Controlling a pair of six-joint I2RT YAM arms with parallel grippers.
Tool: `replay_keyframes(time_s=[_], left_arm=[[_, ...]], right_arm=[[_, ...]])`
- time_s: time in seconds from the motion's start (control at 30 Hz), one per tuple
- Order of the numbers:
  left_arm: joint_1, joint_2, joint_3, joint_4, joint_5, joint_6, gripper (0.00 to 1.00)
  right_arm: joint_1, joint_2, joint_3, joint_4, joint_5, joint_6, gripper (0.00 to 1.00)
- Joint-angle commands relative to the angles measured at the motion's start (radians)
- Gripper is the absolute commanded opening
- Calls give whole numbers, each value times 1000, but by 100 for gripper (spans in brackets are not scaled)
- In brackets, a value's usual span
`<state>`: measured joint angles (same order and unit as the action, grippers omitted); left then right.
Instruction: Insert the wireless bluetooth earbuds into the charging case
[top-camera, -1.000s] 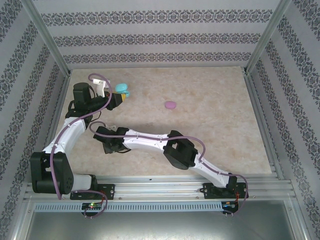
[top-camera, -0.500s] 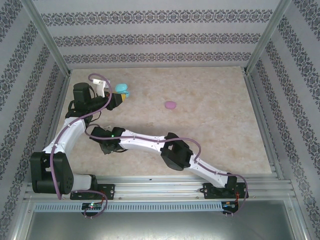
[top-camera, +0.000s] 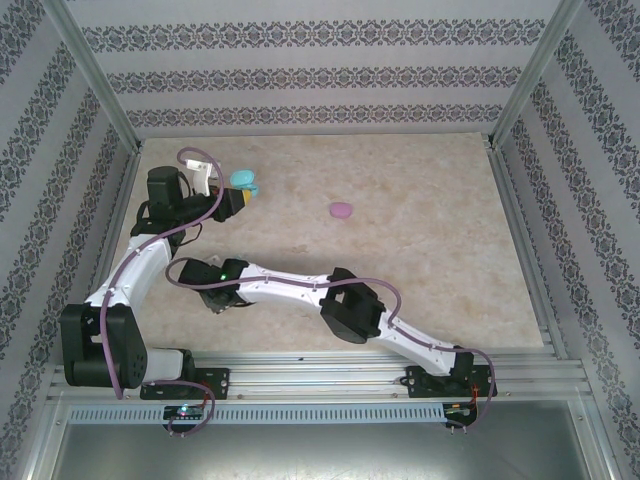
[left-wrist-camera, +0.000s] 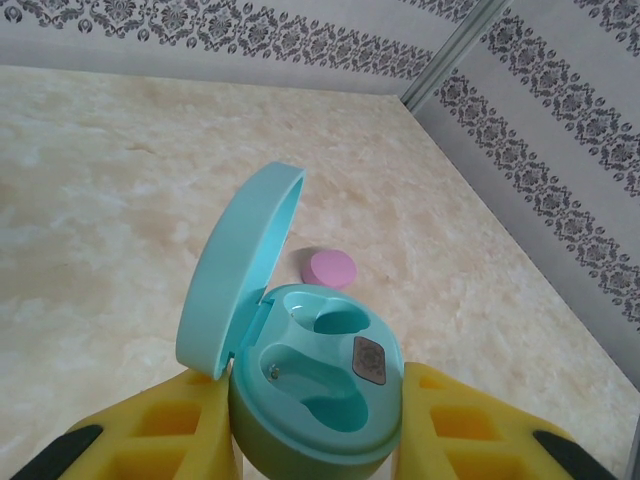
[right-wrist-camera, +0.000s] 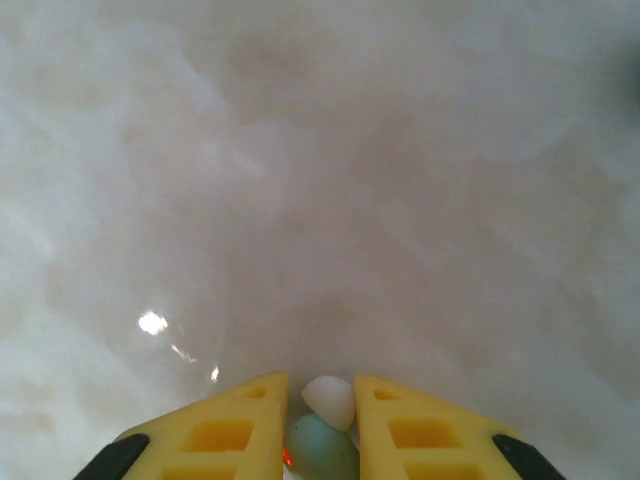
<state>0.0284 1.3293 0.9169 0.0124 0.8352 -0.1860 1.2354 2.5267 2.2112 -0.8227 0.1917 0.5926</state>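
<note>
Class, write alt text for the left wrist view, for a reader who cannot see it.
An open turquoise charging case, lid raised and both earbud wells empty, sits between the yellow fingers of the left gripper. Behind it a small pink oval case lies on the pale marbled table, patterned walls beyond.

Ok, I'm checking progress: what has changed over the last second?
The right arm shifted slightly left; the right gripper is closing on an earbud. The left gripper holding the open turquoise case and the pink case stayed put.
</note>
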Motion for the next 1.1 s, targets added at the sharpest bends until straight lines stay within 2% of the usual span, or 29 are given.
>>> replay_keyframes(time_s=[0.0, 0.2, 0.33, 0.43, 0.6, 0.77, 0.93, 1.07], left_arm=[[13, -13, 30, -17, -1, 26, 12], [12, 5, 26, 19, 21, -15, 11], [11, 7, 1, 73, 58, -46, 11], [7, 2, -35, 150, 106, -88, 11], [-3, -14, -89, 184, 134, -86, 10], [-27, -27, -125, 228, 133, -113, 10], [-51, -45, -135, 209, 128, -103, 9], [-59, -68, -144, 161, 124, -75, 9]], right_arm=[[7, -111, -135, -31, 34, -39, 19], [-23, -360, -484, 81, 75, -49, 19], [-72, -521, -742, 176, 39, -72, 18], [-137, -618, -897, 187, 22, -83, 18], [-284, -794, -1113, 241, -59, -131, 19], [-374, -826, -1161, 254, -126, -258, 21], [-376, -733, -1103, 198, -105, -360, 25], [-369, -680, -1092, 208, -143, -402, 27]])
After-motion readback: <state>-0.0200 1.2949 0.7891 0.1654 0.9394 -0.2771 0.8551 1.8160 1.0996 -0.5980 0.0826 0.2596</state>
